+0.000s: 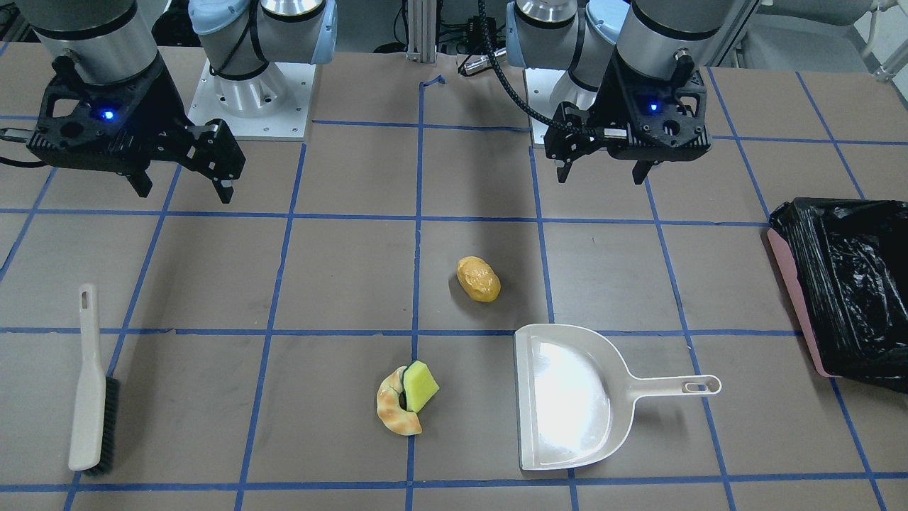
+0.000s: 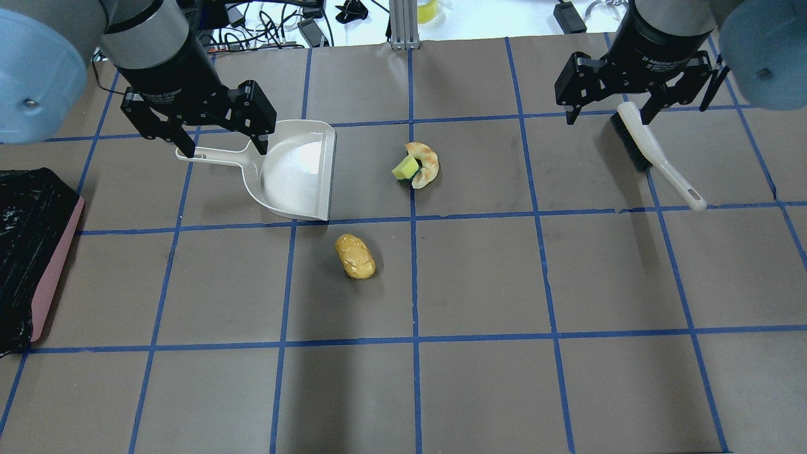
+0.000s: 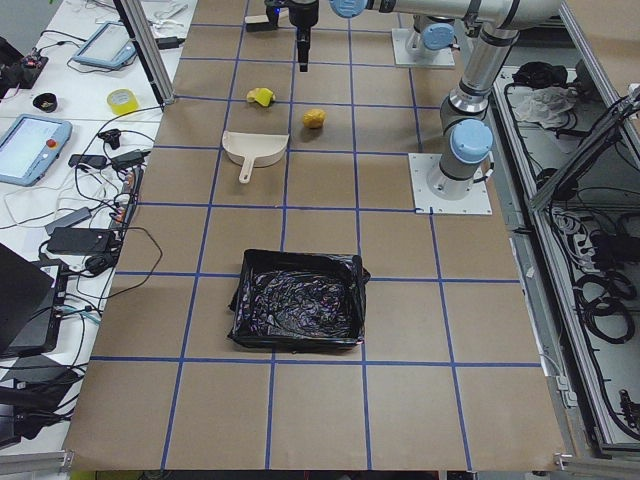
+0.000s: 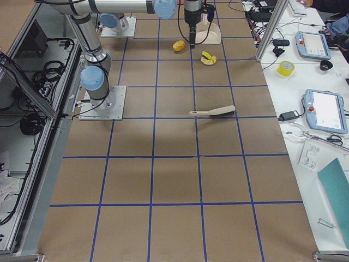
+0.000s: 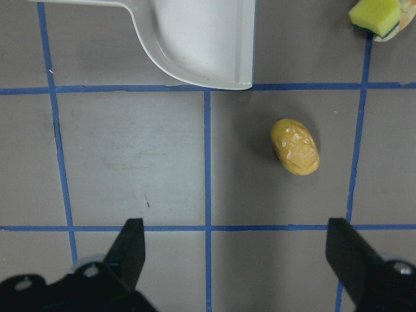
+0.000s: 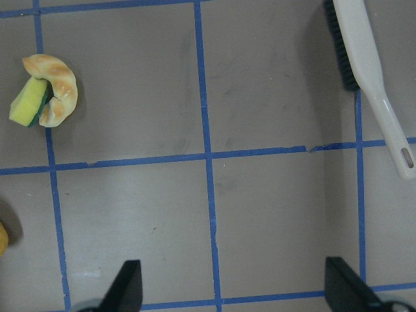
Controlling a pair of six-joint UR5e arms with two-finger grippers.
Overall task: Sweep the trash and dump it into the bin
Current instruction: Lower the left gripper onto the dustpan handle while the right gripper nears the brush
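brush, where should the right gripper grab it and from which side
Grip the brush by its slim cream handle, clear of the bristles, coming straight down with the right gripper. It lies flat, bristles out sideways, so the fingers can close across the handle's narrow width.

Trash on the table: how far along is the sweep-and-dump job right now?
Done: nothing. The potato lump, croissant piece and sponge wedge lie on the table; the dustpan is empty. In hand: nothing; the left end effector and right end effector are open, raised, empty. Remaining: pick up brush and dustpan, sweep, dump into the bin.
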